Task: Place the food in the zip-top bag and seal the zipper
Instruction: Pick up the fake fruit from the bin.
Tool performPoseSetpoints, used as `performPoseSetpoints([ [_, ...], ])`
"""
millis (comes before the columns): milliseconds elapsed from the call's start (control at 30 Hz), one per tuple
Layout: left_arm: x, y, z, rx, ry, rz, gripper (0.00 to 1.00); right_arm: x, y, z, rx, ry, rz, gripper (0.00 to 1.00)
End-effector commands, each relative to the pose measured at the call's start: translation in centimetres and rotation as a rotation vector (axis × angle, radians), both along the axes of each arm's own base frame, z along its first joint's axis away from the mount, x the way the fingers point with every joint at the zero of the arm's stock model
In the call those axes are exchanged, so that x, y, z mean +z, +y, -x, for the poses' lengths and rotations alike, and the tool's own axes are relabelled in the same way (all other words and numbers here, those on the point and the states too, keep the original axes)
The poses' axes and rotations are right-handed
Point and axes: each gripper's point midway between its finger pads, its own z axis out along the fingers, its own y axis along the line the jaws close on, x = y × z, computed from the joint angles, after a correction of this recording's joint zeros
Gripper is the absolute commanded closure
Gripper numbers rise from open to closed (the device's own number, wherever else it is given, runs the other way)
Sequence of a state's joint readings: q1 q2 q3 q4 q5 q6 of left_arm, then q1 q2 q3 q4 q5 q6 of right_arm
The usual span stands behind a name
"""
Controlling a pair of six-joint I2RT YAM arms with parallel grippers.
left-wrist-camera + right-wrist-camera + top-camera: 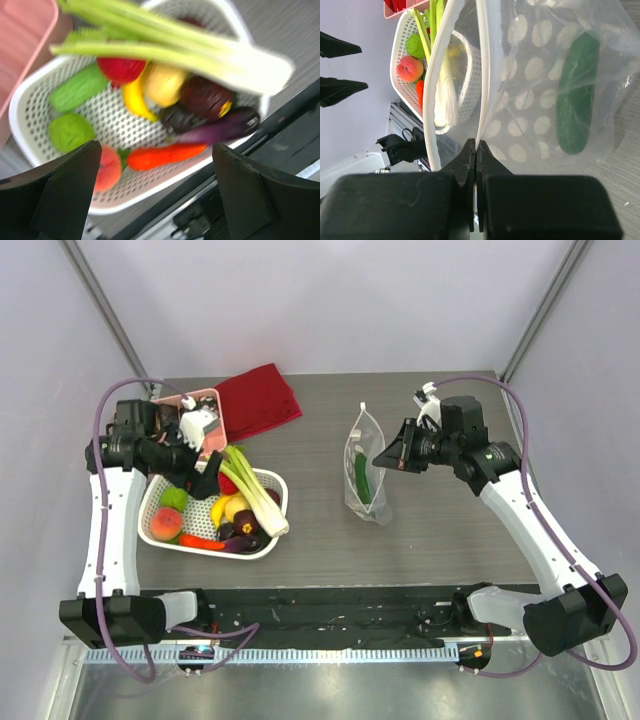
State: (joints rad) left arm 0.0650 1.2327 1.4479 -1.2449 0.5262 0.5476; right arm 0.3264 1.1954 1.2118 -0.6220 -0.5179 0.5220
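Your right gripper [476, 147] is pinched tight on the rim of the floppy dotted bag [535, 75], with a smooth green cucumber [577, 95] inside. Your left gripper [155, 150] hangs spread wide over the holey white basket [25, 115].

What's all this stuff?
zip-top bag: one, clear, dotted, mid-table
cucumber: one, green, inside bag
basket: one, white, table's left
leek: one, pale green, across basket
peach: one, pink, in basket
banana: one, yellow, in basket
tomato: one, red, in basket
eggplant: one, purple, in basket
carrot: one, orange, in basket
green pieces: two, in basket
cloth: one, red, far side
bin: one, pink, beside cloth
left end effector: one, black, open over basket
right end effector: one, black, shut on bag
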Motion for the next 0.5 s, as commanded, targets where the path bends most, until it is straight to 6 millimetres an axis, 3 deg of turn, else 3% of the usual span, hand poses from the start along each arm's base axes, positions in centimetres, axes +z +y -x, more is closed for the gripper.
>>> performPoseSetpoints([
  [0, -4.5, 5.7, 3.3, -0.074, 0.176, -0.309, 0.04, 1.4, 0.0, 0.2, 0.011, -0.073, -0.007, 0.99],
  [233, -9.0, 10.5, 3.7, 0.010, 0.268, -0.551, 0.03, 1.1, -0.2, 0.1, 0.006, -0.074, 0.011, 0.99],
  [300, -9.6, 11.8, 3.0, 0.040, 0.250, -0.620, 0.03, 0.9, -0.2, 0.0, 0.004, -0.068, 0.012, 0.99],
  [467, -12.3, 12.8, 2.5, 0.029, 0.263, -0.676, 0.04, 1.0, -0.1, -0.3, 0.006, -0.069, 0.013, 0.99],
])
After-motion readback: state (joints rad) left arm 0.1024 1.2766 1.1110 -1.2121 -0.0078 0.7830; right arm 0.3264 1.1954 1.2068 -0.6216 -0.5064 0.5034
